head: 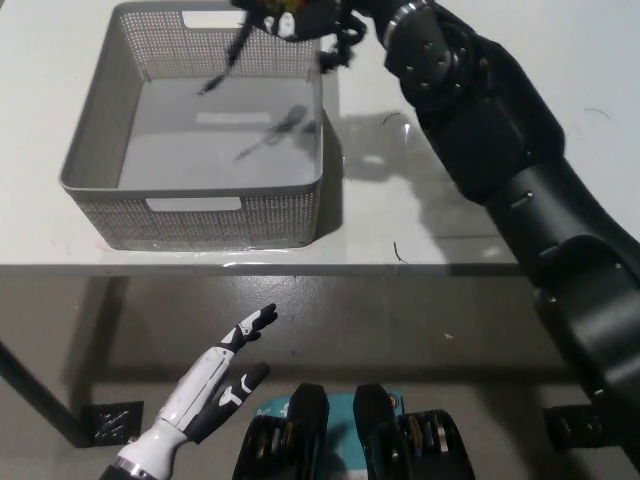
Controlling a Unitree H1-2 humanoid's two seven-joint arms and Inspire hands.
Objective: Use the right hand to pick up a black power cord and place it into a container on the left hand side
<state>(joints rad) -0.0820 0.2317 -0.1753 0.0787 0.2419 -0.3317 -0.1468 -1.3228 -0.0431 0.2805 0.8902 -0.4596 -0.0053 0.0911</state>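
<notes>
My black right hand (300, 15) is at the top of the head view, above the far side of the grey mesh basket (95, 170), shut on the black power cord (228, 66). One end of the cord dangles down over the basket's inside, and its plug end hangs by the far right corner. The basket's floor shows only the cord's shadow. My white left hand (215, 375) rests open below the table edge at the lower left.
The basket stands on a white table (470, 230) whose front edge runs across the middle of the picture. A small dark scrap (398, 252) lies near that edge. My black right arm (500, 160) stretches diagonally over the table's right half.
</notes>
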